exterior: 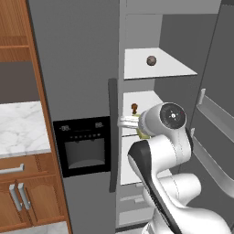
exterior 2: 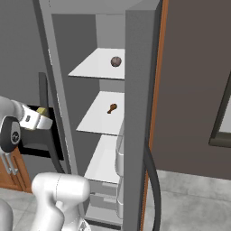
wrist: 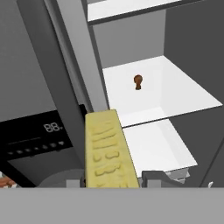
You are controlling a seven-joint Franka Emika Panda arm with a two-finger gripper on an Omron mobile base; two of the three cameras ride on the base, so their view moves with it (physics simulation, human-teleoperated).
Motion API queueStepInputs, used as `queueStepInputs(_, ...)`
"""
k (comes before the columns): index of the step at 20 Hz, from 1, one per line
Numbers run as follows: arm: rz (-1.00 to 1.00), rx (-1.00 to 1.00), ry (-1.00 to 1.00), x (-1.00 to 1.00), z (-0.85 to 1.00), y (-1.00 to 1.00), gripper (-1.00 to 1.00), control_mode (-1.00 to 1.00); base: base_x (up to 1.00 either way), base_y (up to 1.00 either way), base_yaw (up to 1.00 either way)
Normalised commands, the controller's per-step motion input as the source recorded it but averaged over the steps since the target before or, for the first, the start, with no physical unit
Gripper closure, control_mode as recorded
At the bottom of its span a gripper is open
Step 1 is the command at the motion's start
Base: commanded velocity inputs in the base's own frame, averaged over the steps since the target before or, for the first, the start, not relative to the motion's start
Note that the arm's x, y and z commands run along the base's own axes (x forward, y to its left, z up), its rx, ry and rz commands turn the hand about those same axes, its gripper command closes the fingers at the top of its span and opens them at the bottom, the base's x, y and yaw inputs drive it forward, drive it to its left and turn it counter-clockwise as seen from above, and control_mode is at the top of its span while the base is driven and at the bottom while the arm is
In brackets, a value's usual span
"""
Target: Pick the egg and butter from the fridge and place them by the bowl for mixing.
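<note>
The gripper (wrist: 111,183) is closed down on the butter (wrist: 109,151), holding the yellow stick just outside the open fridge (exterior: 77,59), near the dark vertical handle (exterior: 112,137). The egg (exterior: 151,60) sits on the upper shelf (the brown stalked item (exterior 2: 112,108) is one shelf lower). Swinging left could knock the stick against the handle and twist it loose.

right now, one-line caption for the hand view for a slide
Butter gripped between the fingers outside the open fridge, mushroom-like item left on its white shelf.
</note>
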Motion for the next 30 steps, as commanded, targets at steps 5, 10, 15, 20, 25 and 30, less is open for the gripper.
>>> queueStepInputs(5, 0.00, 0.00, 0.00, 0.00, 0.00, 0.00, 1.00, -1.00, 0.00, 0.00, 0.00)
queueStepInputs(10, 0.00, 0.00, 0.00, 0.00, 0.00, 0.00, 1.00, 1.00, 0.00, 0.00, 0.00)
queueStepInputs(15, 0.00, 0.00, 0.00, 0.00, 0.00, 0.00, 1.00, 1.00, 0.00, 0.00, 0.00)
queueStepInputs(20, 0.00, 0.00, 0.00, 0.00, 0.00, 0.00, 1.00, 1.00, -0.27, 0.17, 0.01)
queueStepInputs(25, 0.00, 0.00, 0.00, 0.00, 0.00, 0.00, 1.00, 1.00, -0.20, 0.61, 0.00)
queueStepInputs(30, 0.00, 0.00, 0.00, 0.00, 0.00, 0.00, 1.00, 1.00, -0.03, 0.67, 0.00)
